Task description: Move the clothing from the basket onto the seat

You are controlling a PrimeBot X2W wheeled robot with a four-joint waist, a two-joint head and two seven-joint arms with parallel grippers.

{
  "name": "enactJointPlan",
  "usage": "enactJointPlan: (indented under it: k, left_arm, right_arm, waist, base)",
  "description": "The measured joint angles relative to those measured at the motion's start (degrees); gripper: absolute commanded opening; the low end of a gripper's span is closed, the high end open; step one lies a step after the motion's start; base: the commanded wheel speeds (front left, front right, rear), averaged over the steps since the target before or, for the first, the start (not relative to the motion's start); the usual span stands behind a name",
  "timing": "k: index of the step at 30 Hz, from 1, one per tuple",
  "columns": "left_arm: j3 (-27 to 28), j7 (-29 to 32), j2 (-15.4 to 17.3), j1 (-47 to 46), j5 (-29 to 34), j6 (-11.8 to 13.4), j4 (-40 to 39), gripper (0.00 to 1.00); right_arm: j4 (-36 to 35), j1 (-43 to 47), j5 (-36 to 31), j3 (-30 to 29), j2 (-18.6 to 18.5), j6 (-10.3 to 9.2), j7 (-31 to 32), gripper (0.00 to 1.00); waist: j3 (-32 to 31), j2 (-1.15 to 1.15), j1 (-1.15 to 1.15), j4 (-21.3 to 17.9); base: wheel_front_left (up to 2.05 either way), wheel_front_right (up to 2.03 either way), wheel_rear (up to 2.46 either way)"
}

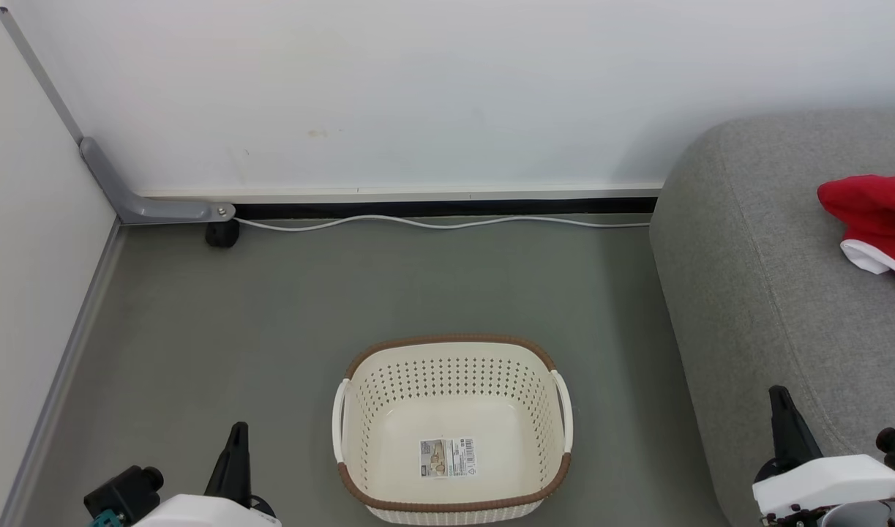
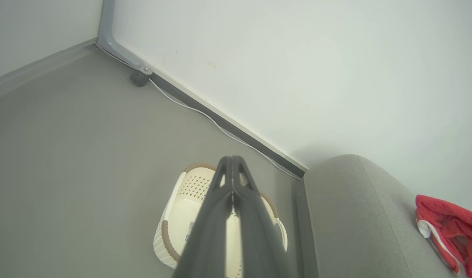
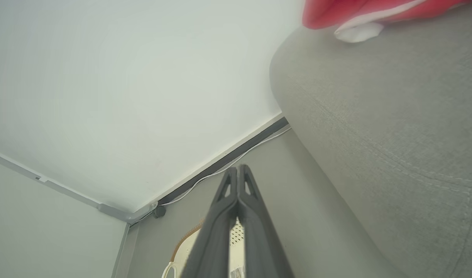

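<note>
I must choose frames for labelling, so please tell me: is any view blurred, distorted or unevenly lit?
Head view: sharp, with soft even light and no glare; the seat throws a faint shadow on the wall. Left wrist view: softer overall, with the left gripper blurred up close. Right wrist view: strongly tilted, with the clothing at the top edge out of focus.
</note>
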Motion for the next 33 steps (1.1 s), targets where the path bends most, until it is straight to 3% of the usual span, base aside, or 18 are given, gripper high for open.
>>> enactJointPlan:
  k: [33]
  left_arm:
    - [3.0,5.6,0.0,-1.0,-20.3,-1.8,-2.3,0.00]
  right_arm:
    - [-3.0,0.0,20.7,-2.5,0.5,-0.01,5.3,0.00]
  waist:
    - [-0.5,0.00,0.00,-0.1]
  base:
    - [0.00,0.00,0.00]
